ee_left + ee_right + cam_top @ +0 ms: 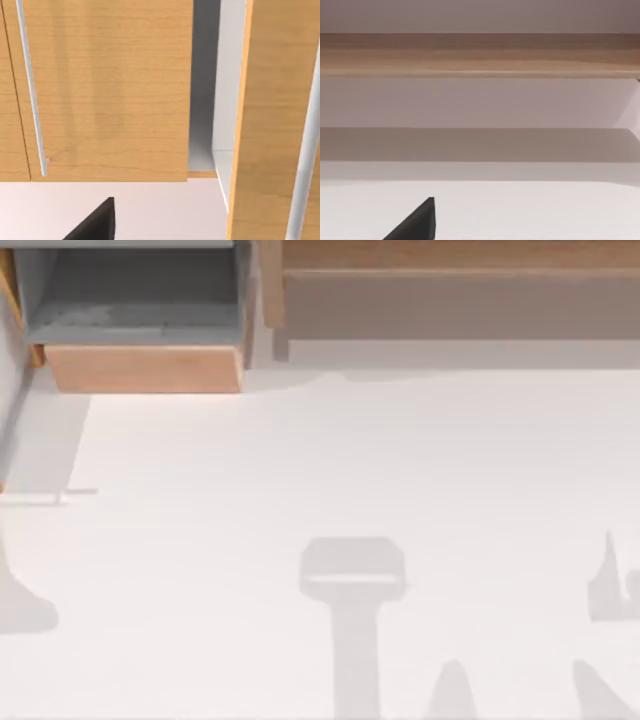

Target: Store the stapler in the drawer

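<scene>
Drawer point(140, 368) open, no stapler in sight on the table point(200, 540).
The drawer is at the upper left. I cannot tell if the left gripper point(95, 225) or right gripper point(415, 225) is open or closed.

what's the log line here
grey boxy drawer, tan front: open | stapler: not in sight | left gripper: facing tan wood panels | right gripper: facing long brown unit

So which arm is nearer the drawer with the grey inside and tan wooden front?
Left, probably: left gripper faces the drawer close up; right gripper faces the long brown wooden unit.
</scene>
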